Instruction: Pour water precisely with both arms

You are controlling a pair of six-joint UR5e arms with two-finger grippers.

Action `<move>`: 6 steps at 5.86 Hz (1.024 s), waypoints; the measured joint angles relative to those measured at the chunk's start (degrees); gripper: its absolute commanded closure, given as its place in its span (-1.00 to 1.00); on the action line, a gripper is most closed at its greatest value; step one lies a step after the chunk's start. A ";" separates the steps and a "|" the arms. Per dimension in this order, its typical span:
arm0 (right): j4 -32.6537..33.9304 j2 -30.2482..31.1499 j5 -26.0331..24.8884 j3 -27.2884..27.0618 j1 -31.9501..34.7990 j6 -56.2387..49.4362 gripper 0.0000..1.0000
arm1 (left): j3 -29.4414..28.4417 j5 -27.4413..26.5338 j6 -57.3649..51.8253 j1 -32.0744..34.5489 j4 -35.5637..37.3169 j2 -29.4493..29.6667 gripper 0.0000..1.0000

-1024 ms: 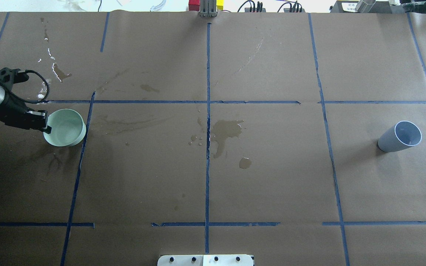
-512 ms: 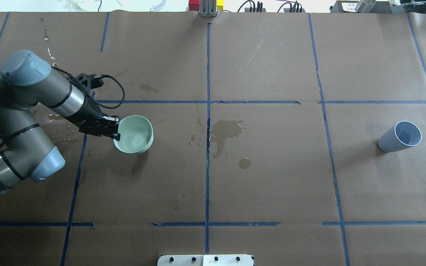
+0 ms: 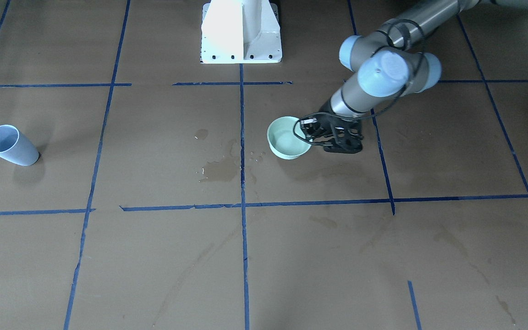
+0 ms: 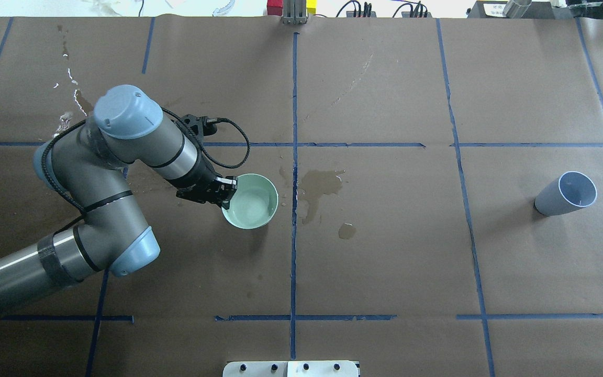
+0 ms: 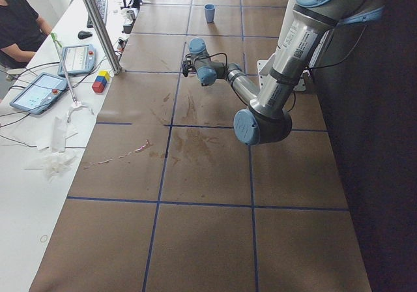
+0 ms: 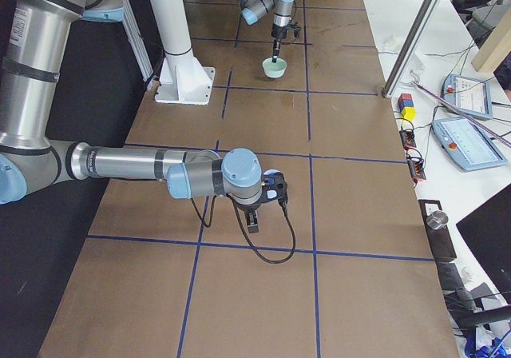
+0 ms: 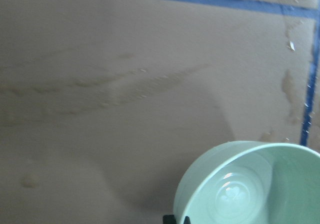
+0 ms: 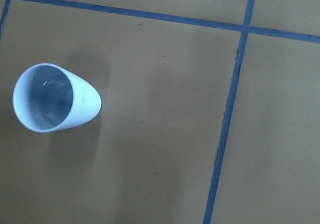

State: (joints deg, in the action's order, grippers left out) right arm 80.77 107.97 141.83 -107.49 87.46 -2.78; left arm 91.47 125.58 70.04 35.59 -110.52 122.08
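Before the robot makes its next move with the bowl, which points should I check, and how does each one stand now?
1. Grip: the left hand is shut on the rim of the bowl. Ok.
2. Bowl level: it looks level, not tipped. Ok.
3. Water in the bowl: there are faint glints at the bottom. Amount: cannot tell.
4. Cup: it stands upright, far to the robot's right, apart from the bowl. Ok.
5. Cup held: nothing touches it in any view. Not ok.
6. Right hand: open or shut, cannot tell.
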 measured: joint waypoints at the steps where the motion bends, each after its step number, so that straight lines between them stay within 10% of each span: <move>1: 0.00 -0.02 0.02 0.00 -0.27 0.04 -1.00 | -1.50 -1.85 0.01 -1.67 0.42 2.56 1.00; 6: 0.00 -0.16 -0.06 0.00 -1.17 -0.03 -1.00 | -8.65 -6.32 -0.11 -4.22 0.49 9.31 0.71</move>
State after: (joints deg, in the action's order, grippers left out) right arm 80.77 107.82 141.77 -107.49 86.29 -2.81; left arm 82.81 119.26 69.93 31.37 -110.03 131.39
